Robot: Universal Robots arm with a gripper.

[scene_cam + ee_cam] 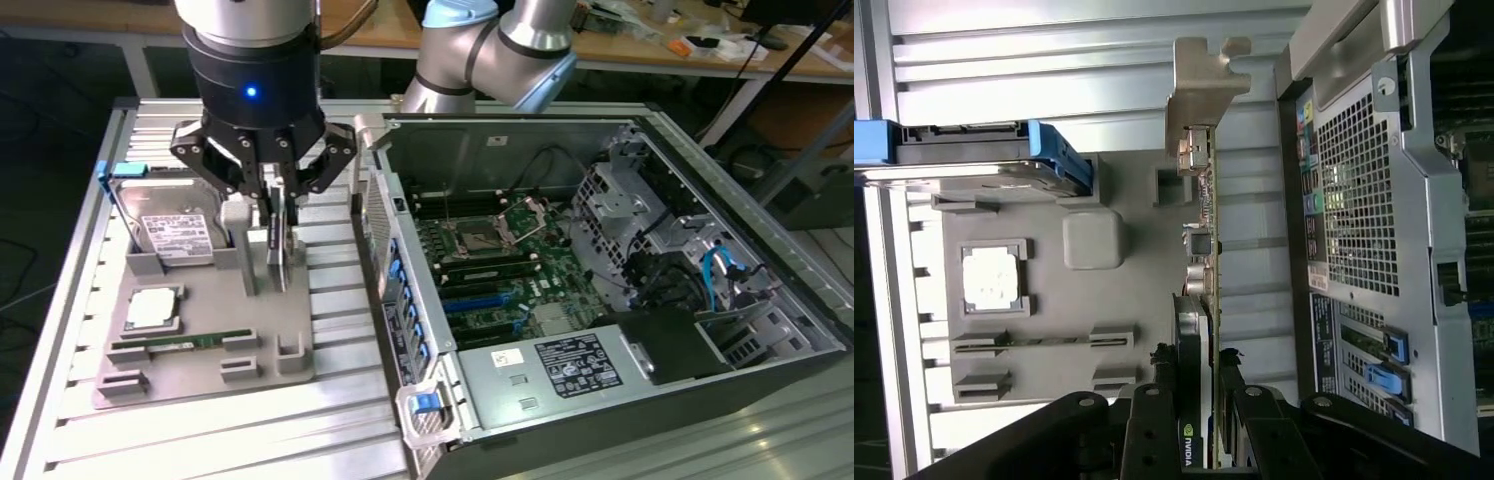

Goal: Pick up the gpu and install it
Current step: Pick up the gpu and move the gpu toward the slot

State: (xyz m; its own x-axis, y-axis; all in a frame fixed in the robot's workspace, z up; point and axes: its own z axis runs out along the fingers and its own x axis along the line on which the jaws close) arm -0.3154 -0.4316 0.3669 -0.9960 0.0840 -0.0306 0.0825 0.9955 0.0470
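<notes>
The gpu (278, 262) is a thin dark card standing on edge over the grey parts tray (200, 375), at the exterior view's left. My gripper (276, 215) comes straight down on its upper edge and is shut on it. In the wrist view the gpu (1204, 230) runs away from the gripper (1199, 390), with its black fan housing between the fingers and its silver bracket (1199, 90) at the far end. Whether the card's lower edge still touches the tray cannot be told.
The open computer case (641, 130) lies at the exterior view's right, motherboard (494, 270) facing up, close beside the tray. On the tray sit a silver hard drive (176, 238), a processor chip (154, 305) and a green memory stick (180, 343). The case's perforated back panel (1359, 200) runs alongside the card.
</notes>
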